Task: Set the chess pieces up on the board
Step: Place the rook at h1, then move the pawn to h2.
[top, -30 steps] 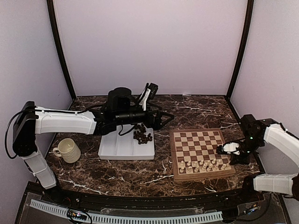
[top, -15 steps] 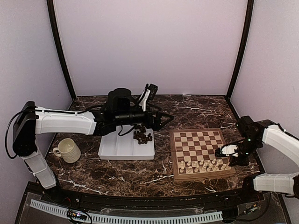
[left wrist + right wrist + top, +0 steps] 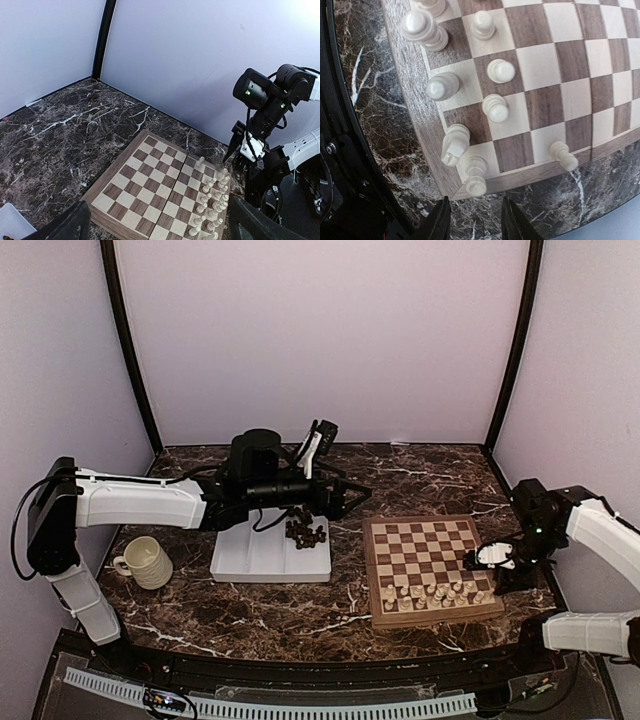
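From above, the left gripper (image 3: 355, 495) hangs beside the tray (image 3: 240, 560) of dark chess pieces (image 3: 306, 532). White chess pieces (image 3: 435, 593) line the board's (image 3: 425, 540) near edge.

Left wrist view: its fingers (image 3: 65, 227) are spread wide, empty.

Right wrist view: the right gripper (image 3: 476, 220) is narrowly parted and empty above the board's corner.

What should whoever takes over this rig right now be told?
Left gripper: open, empty, raised between the tray and the board.
Right gripper: open, empty, just off the board's near right corner.
Done: white pieces stand in two near rows; one pawn at the right edge sits ahead of its row.
Left: line up that pawn, then move the dark pieces, all piled in the tray, to the bare far rows.
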